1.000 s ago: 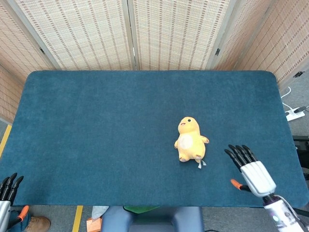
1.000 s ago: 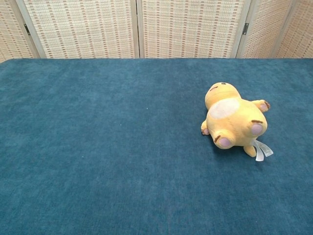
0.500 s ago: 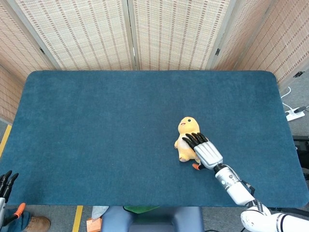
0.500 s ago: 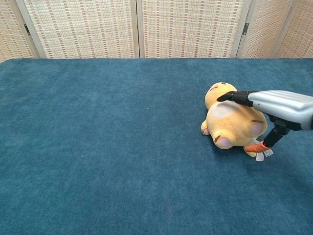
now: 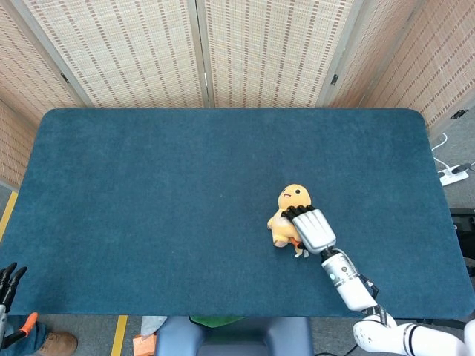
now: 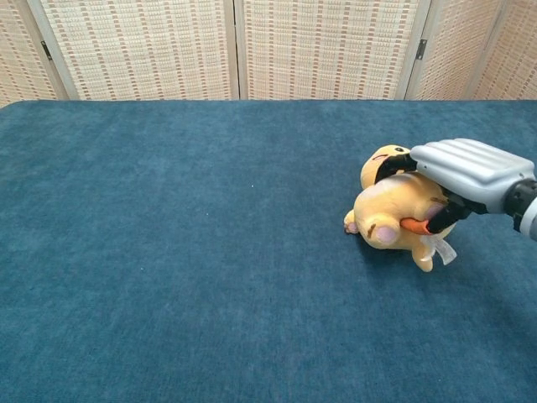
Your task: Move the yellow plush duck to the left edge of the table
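The yellow plush duck (image 5: 286, 215) lies on the blue table (image 5: 148, 193), right of centre and towards the front. My right hand (image 5: 312, 229) comes over it from the near right. Its dark fingers curl over the duck's belly and the orange-tipped thumb presses in from below. In the chest view the duck (image 6: 388, 207) is tipped on its side in the right hand (image 6: 463, 173), its white tag hanging free. My left hand (image 5: 7, 280) hangs off the front left corner, above the table's edge, fingers straight and apart, holding nothing.
Woven folding screens (image 5: 200, 52) stand behind the table's far edge. A white power strip (image 5: 453, 176) lies on the floor past the right edge. The blue felt runs bare from the duck to the left edge (image 5: 30, 185).
My right hand swung in from the table's front right onto the duck, then curled its fingers around it. The duck has tipped and shifted slightly. The left hand barely moved.
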{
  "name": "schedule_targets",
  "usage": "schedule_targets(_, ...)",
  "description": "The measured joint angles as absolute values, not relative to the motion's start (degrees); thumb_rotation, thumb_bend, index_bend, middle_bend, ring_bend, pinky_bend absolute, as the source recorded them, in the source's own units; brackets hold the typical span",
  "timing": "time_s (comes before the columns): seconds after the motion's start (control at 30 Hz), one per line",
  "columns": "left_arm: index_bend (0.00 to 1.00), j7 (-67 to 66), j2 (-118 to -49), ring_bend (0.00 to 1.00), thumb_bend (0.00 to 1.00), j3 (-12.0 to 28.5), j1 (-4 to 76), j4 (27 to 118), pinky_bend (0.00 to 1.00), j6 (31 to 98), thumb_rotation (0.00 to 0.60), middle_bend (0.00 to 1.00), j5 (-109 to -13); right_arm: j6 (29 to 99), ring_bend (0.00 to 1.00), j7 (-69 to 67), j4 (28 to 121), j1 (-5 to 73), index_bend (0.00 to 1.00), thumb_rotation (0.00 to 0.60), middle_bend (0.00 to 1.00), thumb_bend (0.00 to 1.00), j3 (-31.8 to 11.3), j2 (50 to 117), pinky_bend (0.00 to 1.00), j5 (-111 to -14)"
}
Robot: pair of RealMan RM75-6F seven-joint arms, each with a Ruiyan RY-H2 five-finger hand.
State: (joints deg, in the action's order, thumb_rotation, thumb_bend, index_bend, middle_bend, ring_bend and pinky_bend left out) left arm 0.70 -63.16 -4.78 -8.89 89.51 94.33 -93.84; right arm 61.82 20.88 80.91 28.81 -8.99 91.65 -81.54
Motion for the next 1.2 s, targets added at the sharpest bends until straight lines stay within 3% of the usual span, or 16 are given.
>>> schedule_targets(0.13,0.0,1.2,-63.2,0.03,0.33,-4.9,-9.0,89.3,0.15,94.8,0.6,0.0,-94.1,69.4,0.68,16.5,77.8,29.7,0.8,0.6,0.81,0.7,-8.4,95.8,0.91,-90.2)
schedule_targets(0.27,0.0,1.7,-62.9,0.03,0.33,-5.0,-9.0,89.4,0.15,95.0,0.6,0.0,-94.4,72.0,0.68,15.0,77.0,32.3,0.8,0.6,0.8,0.7,-8.5,100.2,0.91,-94.7)
schedule_targets(0.5,0.0,3.3,-62.5,0.03,0.33,-5.2,-9.0,89.1,0.15,95.1,0.6,0.0,-94.5,68.4,0.66,19.0,75.6,37.8,0.8,0.6,0.78,0.67,-10.4,108.6,0.91,-94.4)
schedule_targets(0.83,0.0,6.6,-61.7,0.03,0.33,-5.4,-9.2,88.3,0.15,95.9,0.6,0.0,-94.9,62.3,0.57,19.7,62.4,44.6,0.78,0.6,0.69,0.61,-11.8,123.9,0.81,-91.6)
schedule_targets(0.93,0.0,7.6,-61.5,0.03,0.33,-5.5,-9.3,87.9,0.15,96.2,0.6,0.0,-95.0,60.7,0.51,18.7,58.5,46.2,0.65,0.6,0.59,0.56,-12.0,127.0,0.74,-90.7)
schedule_targets(1.03,0.0,8.2,-61.3,0.03,0.33,-5.6,-9.3,87.7,0.15,96.5,0.6,0.0,-95.3,59.0,0.38,18.3,55.9,47.1,0.38,0.6,0.41,0.5,-12.0,128.8,0.6,-89.5)
schedule_targets(1.1,0.0,8.4,-61.3,0.03,0.33,-5.6,-9.4,87.6,0.16,96.6,0.6,0.0,-95.3,57.7,0.18,19.0,55.8,47.1,0.1,0.6,0.19,0.42,-12.0,128.9,0.38,-88.3)
schedule_targets(1.17,0.0,8.6,-61.3,0.03,0.33,-5.7,-9.4,87.7,0.18,96.6,0.6,0.0,-95.4,56.1,0.04,20.2,56.9,47.0,0.0,0.6,0.03,0.35,-12.0,128.3,0.2,-86.9)
schedule_targets(1.2,0.0,8.8,-61.3,0.03,0.33,-5.7,-9.4,87.7,0.19,96.6,0.6,0.0,-95.4,55.7,0.01,20.7,57.8,46.9,0.0,0.6,0.0,0.31,-12.0,127.9,0.15,-86.5)
